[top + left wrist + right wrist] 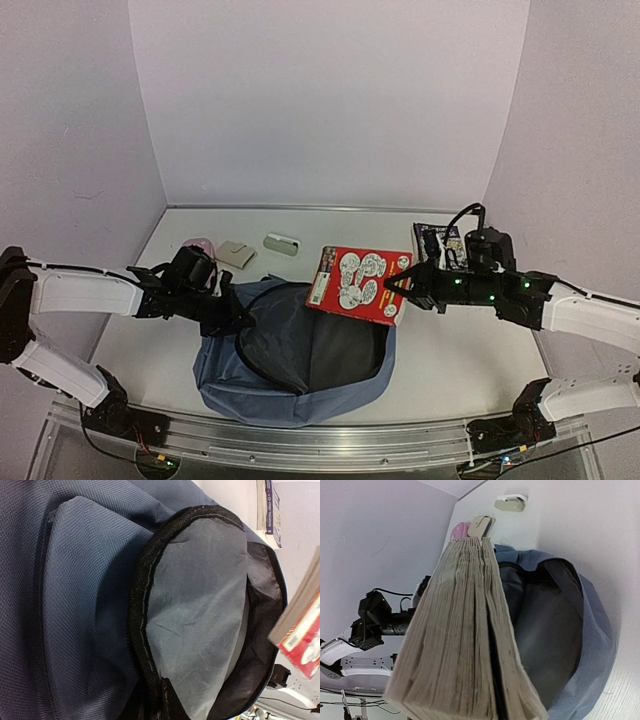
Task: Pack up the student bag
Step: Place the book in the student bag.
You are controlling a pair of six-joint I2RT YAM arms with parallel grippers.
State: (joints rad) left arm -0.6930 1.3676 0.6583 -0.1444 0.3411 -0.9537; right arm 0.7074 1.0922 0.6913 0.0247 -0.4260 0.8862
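Observation:
The student bag (262, 398) lies at the table's near middle, dusty blue, its mouth open and showing grey lining (200, 605). My left gripper (237, 317) is at the left side of the mouth, shut on the black rim (142, 630); its fingertips show at the bottom edge of the left wrist view. My right gripper (402, 285) is shut on a thick red-covered book (355, 282) and holds it tilted in the air over the mouth's far right edge. In the right wrist view the book's page edges (465, 645) hide the fingers, with the bag (600, 630) beyond.
Along the far side of the table lie a pink item (203, 244), a small tan card-like item (236, 253) and a pale oblong case (282, 243). Another book (437, 240) lies flat at the right, behind my right arm. Lilac walls close three sides.

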